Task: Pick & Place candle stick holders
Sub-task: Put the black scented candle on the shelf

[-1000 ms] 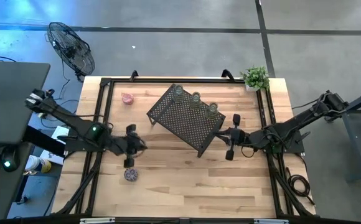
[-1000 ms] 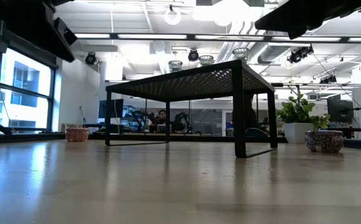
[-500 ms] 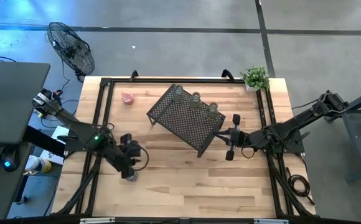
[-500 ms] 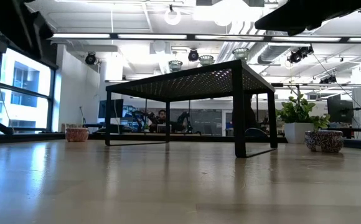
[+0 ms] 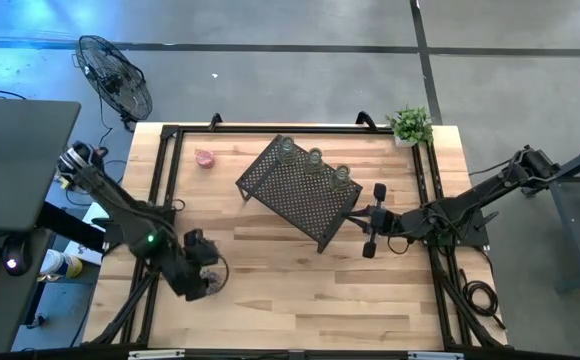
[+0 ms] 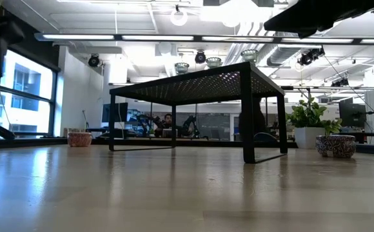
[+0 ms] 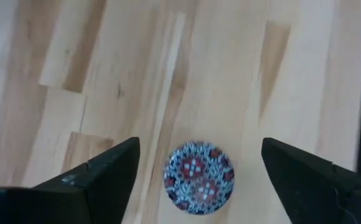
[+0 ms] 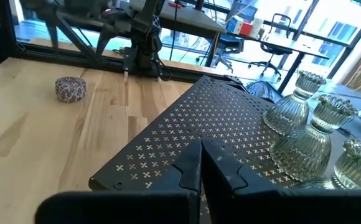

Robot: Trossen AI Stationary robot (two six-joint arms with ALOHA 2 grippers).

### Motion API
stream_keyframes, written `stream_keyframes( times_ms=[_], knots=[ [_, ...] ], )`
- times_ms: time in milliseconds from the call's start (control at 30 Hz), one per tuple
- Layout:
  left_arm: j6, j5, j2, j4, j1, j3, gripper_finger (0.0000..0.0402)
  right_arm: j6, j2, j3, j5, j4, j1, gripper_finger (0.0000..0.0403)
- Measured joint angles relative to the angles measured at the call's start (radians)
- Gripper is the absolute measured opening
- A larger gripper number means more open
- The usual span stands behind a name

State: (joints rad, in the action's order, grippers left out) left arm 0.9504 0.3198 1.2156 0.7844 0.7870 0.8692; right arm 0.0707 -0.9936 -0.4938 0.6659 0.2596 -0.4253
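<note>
Three pale glass candle stick holders stand on top of the black perforated rack; they also show in the right wrist view. A pink holder stands on the table at the far left. A red and blue patterned holder stands on the table near the left front. My left gripper is open above it, pointing down, with one finger on either side and touching nothing. My right gripper is shut and empty, hovering by the rack's right end.
A small potted plant stands at the table's far right corner. The rack stands slantwise across the table's middle. Bare wood lies along the near edge. Black frame rails run along the table's sides.
My left gripper has swung from the table's left middle toward the near edge and tipped to point down, ending over the patterned holder.
</note>
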Motion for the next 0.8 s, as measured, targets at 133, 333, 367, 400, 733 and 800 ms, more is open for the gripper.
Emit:
stream_keyframes(
  times_ms=[133,333,367,400,733,800],
  knots=[
    [-0.002,0.003,0.100,0.001,0.048,0.000,0.0343,-0.011,0.000,0.000,0.000,0.000,0.000,0.0001],
    [0.005,-0.053,0.197,-0.037,0.058,-0.001,0.0344,-0.014,0.000,0.000,0.000,0.000,0.000,0.0001],
    [0.006,-0.055,0.206,-0.054,0.058,-0.001,0.0344,-0.014,0.000,0.000,0.000,0.000,0.000,0.0002],
    [0.008,-0.055,0.212,-0.063,0.058,-0.001,0.0345,-0.014,0.000,0.000,0.000,0.000,0.000,0.0002],
    [0.048,-0.063,0.228,-0.059,0.058,-0.001,0.0345,-0.001,0.000,0.000,-0.006,0.000,0.000,0.0001],
    [0.050,-0.067,0.234,-0.065,0.058,-0.003,0.0345,-0.001,0.000,0.000,-0.011,0.000,0.000,0.0002]
  ],
)
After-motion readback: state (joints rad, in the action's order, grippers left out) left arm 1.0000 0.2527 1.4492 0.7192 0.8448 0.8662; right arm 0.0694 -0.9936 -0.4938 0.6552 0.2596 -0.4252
